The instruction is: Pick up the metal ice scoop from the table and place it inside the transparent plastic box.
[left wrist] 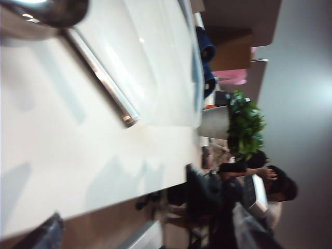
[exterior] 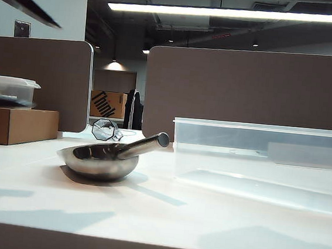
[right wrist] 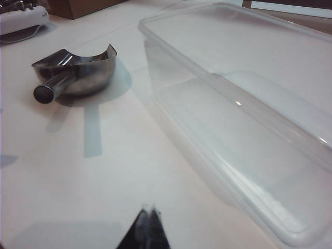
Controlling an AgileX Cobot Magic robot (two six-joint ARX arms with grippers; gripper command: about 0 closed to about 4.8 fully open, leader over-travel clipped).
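The metal ice scoop [exterior: 100,158] lies on the white table [exterior: 146,211], left of centre, with its tubular handle [exterior: 146,145] slanting up towards the transparent plastic box [exterior: 256,162]. The box stands on the right with nothing inside. My left gripper [left wrist: 148,234] is open, its blurred fingers [left wrist: 44,236] spread wide off the table's edge, well apart from the scoop's bowl [left wrist: 41,13]. My right gripper [right wrist: 149,220] is shut and holds nothing. It hovers over bare table beside the box [right wrist: 244,114], a good way from the scoop [right wrist: 78,72].
At the left, a cardboard box [exterior: 17,125] carries a lidded clear container [exterior: 7,88]. A white appliance [right wrist: 21,21] sits behind the scoop. Brown partitions [exterior: 245,91] close the back. Beyond the table's edge are a potted plant [left wrist: 244,124] and seated people [left wrist: 270,187].
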